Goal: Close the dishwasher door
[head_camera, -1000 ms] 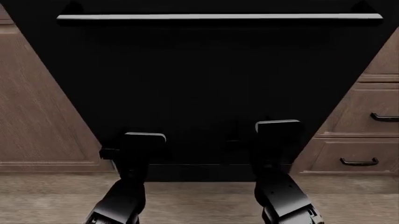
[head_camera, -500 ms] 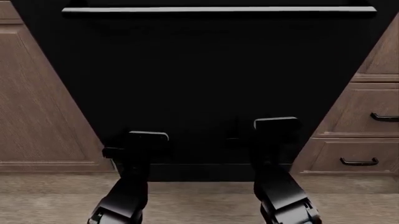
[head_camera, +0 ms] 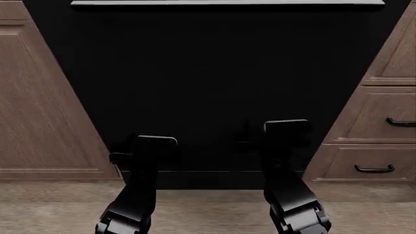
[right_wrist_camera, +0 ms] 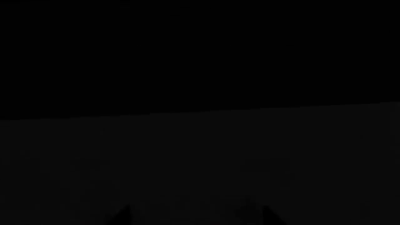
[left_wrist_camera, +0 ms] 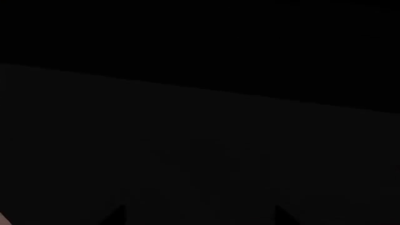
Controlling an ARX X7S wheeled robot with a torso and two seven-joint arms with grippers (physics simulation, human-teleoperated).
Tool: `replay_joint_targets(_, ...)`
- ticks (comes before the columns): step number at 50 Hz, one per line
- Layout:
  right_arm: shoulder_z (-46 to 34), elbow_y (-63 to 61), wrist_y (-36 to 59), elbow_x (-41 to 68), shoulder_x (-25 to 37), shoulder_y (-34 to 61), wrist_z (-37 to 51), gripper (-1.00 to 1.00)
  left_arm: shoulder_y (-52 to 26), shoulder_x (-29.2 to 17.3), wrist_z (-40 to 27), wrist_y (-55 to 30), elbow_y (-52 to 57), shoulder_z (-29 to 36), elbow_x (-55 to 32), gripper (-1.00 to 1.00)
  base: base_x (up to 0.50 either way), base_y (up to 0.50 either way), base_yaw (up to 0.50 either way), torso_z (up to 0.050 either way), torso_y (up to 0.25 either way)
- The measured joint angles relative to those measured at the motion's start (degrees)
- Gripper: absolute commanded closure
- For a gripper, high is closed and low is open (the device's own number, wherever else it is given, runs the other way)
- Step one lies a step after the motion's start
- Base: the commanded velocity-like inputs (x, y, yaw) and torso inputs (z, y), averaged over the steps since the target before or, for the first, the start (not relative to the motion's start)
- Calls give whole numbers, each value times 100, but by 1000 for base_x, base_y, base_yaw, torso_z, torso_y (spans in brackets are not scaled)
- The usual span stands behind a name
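Observation:
The dishwasher door (head_camera: 215, 73) is a wide glossy black panel filling the middle of the head view, with its silver bar handle (head_camera: 227, 2) at the very top edge. My left gripper (head_camera: 153, 141) and right gripper (head_camera: 286, 126) are raised side by side against the door's lower part, the right slightly higher. Both wrist views are almost wholly black with the door surface (left_wrist_camera: 200, 154) (right_wrist_camera: 200, 159) close in front. Faint fingertips stand wide apart in each, so the left gripper (left_wrist_camera: 198, 218) and right gripper (right_wrist_camera: 195, 216) are open, holding nothing.
A brown wooden cabinet door (head_camera: 39, 107) flanks the dishwasher on the left. Two brown drawers (head_camera: 383, 122) (head_camera: 370, 163) with small dark handles stand on the right. Wood-look floor (head_camera: 208, 209) runs beneath my arms.
The door's handle has climbed to the top edge of the head view. Both arms have risen a little along the panel, staying against it.

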Motion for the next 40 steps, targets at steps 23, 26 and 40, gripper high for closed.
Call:
replay_joint_targets(23, -72, 286, 73, 75, -46, 253, -26, -100, -247, 43, -18, 16, -237, 45, 5, -100, 0, 0, 0, 0, -1)
replay_joint_targets(26, -78, 357, 55, 75, -61, 296, -37, -100, -282, 52, -19, 23, -279, 49, 5, -100, 0, 0, 0, -3, 0)
replay_joint_targets(40, -101, 670, -34, 67, -130, 466, -80, -100, -405, 91, -22, 52, -447, 74, -5, -100, 0, 0, 0, 0, -1)
